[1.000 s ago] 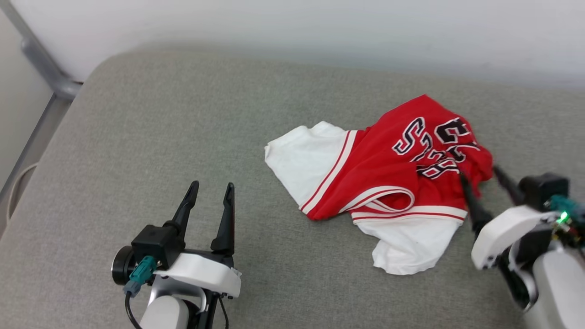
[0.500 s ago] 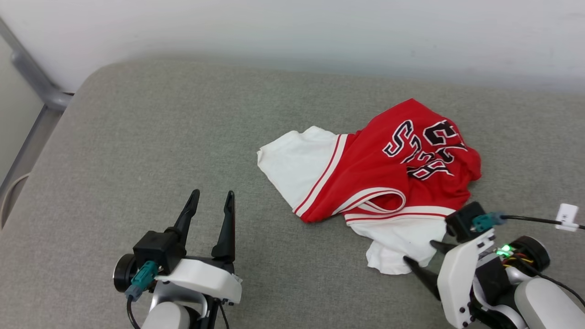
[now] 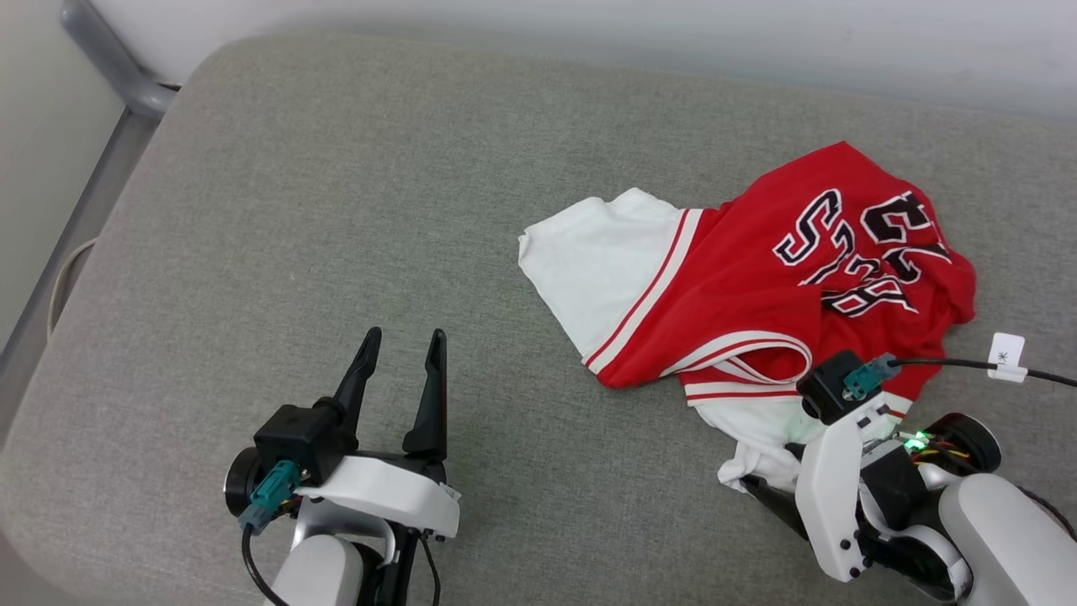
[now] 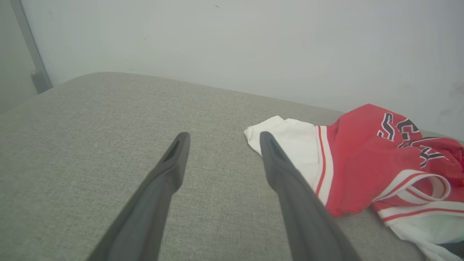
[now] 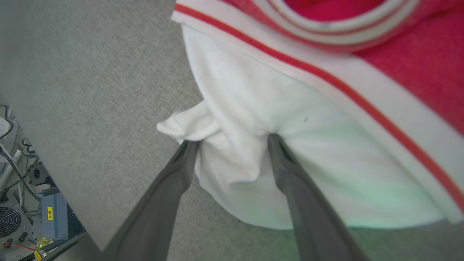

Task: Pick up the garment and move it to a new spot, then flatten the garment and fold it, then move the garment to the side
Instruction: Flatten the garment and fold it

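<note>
Garment (image 3: 740, 295): being shown bunched on the right part of the grey cushion (image 3: 294, 210), with its red body toward the wall (image 3: 589, 34). The black, white-outlined letters and digits are facing up and creasing with the folds.
Neckline: the red-and-white striped trim is being turned toward the robot.
Sleeves: one white sleeve is lying fairly flat toward the cushion's middle. The other is lying at the near edge of the heap, at the right gripper (image 3: 778, 473).
Left gripper (image 3: 404, 337): being held over bare cushion, well apart from the garment, with its fingers pointing away from the robot.
Left fingers: being held wide apart with nothing between them. In the left wrist view the left gripper (image 4: 223, 137) is being shown with the garment (image 4: 362, 156) lying off to its right.
Right gripper, head view: being lowered onto the near white sleeve, with its pale wrist housing covering part of the fabric.
Right fingers: in the right wrist view the right gripper (image 5: 232, 141) is being shown released and spread. Both tips are touching the garment (image 5: 253, 101), and a fold of white sleeve is lying between them unclenched.
Cable (image 3: 942, 364): black, carrying a white tag, being trailed from the right wrist across the cushion just beside the red hem.
Post (image 3: 118, 67): grey metal, standing at the cushion's far left corner.
Electronics (image 5: 21, 214): a fan and a box with a yellow label are being glimpsed past the cushion's edge.
</note>
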Controlling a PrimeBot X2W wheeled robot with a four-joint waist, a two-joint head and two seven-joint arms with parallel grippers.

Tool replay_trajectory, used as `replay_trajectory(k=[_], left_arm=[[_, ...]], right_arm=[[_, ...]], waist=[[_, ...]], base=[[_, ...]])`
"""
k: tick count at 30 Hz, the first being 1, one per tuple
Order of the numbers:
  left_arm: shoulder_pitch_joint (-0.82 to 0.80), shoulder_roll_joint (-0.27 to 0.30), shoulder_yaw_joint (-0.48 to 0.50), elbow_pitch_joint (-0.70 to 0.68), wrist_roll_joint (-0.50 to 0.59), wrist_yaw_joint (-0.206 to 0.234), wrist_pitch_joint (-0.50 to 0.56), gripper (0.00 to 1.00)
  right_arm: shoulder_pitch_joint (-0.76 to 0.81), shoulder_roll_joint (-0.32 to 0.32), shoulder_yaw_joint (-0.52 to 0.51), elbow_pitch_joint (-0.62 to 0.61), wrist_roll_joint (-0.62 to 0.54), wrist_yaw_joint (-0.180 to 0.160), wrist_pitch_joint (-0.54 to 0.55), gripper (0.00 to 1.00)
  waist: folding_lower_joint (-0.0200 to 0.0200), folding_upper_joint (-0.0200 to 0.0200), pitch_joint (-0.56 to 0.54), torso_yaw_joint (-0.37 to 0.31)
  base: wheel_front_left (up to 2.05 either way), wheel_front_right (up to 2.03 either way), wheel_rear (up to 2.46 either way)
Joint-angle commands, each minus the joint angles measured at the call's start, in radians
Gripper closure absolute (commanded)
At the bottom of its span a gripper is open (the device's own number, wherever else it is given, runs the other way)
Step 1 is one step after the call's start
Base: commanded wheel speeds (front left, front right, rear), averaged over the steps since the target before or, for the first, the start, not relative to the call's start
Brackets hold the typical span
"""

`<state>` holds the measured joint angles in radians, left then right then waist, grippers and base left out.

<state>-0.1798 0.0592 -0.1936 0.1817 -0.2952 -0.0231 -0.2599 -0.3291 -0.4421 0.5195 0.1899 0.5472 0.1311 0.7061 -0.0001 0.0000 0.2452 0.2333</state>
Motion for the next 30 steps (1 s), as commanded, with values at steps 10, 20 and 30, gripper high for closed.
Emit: replay_trajectory(k=[10,20,30], left_arm=[[0.013,0.001,0.025,-0.002,0.009,0.006,-0.006,0.0],[0.045,0.017,0.037,-0.003,0.016,0.01,-0.006,0.0],[0.052,0.033,0.036,-0.016,0.011,0.021,0.006,0.0]], right_arm=[[0.035,-0.002,-0.053,0.006,0.012,-0.001,-0.03,1.0],[0.159,-0.009,-0.34,-0.12,-0.089,-0.001,-0.056,1.0],[0.367,0.123,-0.615,-0.105,-0.179,-0.001,-0.078,1.0]], waist=[[0.0001,0.0,-0.051,-0.044],[0.0001,0.0,-0.115,-0.129],[0.0001,0.0,-0.12,-0.164]], base=[[0.0,0.0,0.0],[0.0,0.0,0.0],[0.0,0.0,0.0]])
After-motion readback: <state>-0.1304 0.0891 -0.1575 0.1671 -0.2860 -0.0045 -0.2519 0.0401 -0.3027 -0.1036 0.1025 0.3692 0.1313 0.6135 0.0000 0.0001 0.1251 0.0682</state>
